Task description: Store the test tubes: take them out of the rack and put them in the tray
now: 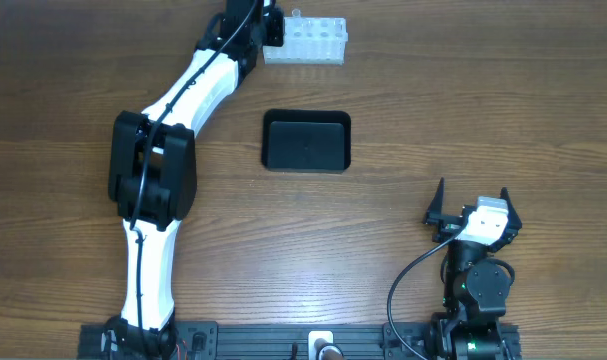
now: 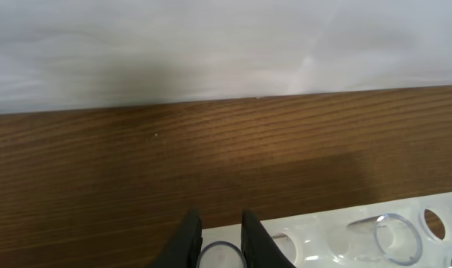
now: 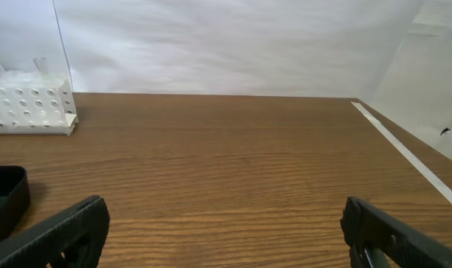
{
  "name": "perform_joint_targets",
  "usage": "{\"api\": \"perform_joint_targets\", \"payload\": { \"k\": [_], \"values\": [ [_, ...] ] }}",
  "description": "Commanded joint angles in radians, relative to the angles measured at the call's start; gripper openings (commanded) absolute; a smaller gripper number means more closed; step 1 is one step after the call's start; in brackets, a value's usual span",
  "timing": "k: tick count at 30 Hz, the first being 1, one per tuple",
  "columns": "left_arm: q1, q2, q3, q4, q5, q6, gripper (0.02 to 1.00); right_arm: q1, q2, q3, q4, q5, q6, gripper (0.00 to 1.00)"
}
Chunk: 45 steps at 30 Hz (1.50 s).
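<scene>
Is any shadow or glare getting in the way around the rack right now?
Left wrist view: a soft shadow darkens the table beyond the rack, but none crosses the test tube in the left gripper. Top view: even light, no glare on the tray.

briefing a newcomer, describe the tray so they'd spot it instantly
On the wooden table, look at the middle, nearer the arms' bases than the white rack at the far edge. The tray is the shallow black rectangle, unlike the pale perforated rack.
</scene>
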Motion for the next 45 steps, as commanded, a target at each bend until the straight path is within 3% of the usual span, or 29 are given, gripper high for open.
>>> {"api": "perform_joint_targets", "payload": {
  "k": [1,12,18,23,30,45],
  "values": [
    [-0.010,-0.100,0.026,-0.019,-0.002,0.001,0.091,-0.006,-0.005,-0.005,-0.001,0.015,0.000,0.991],
    [-0.025,-0.390,0.026,-0.088,-0.053,0.053,0.104,-0.006,-0.005,-0.005,-0.001,0.015,0.000,0.991],
    [-0.088,-0.472,0.026,-0.372,-0.043,-0.028,0.093,-0.006,-0.005,-0.005,-0.001,0.015,0.000,0.993],
    [-0.166,-0.433,0.026,-0.607,-0.065,-0.129,0.104,-0.006,-0.005,-0.005,-0.001,0.015,0.000,0.991],
    [-0.225,-0.296,0.026,-0.780,-0.137,-0.198,0.104,-0.006,-0.005,-0.005,-0.001,0.015,0.000,0.993],
    [-0.213,-0.163,-0.021,-0.822,-0.147,-0.236,0.093,-0.006,-0.005,-0.005,-0.001,0.015,0.000,0.991]
  ]
}}
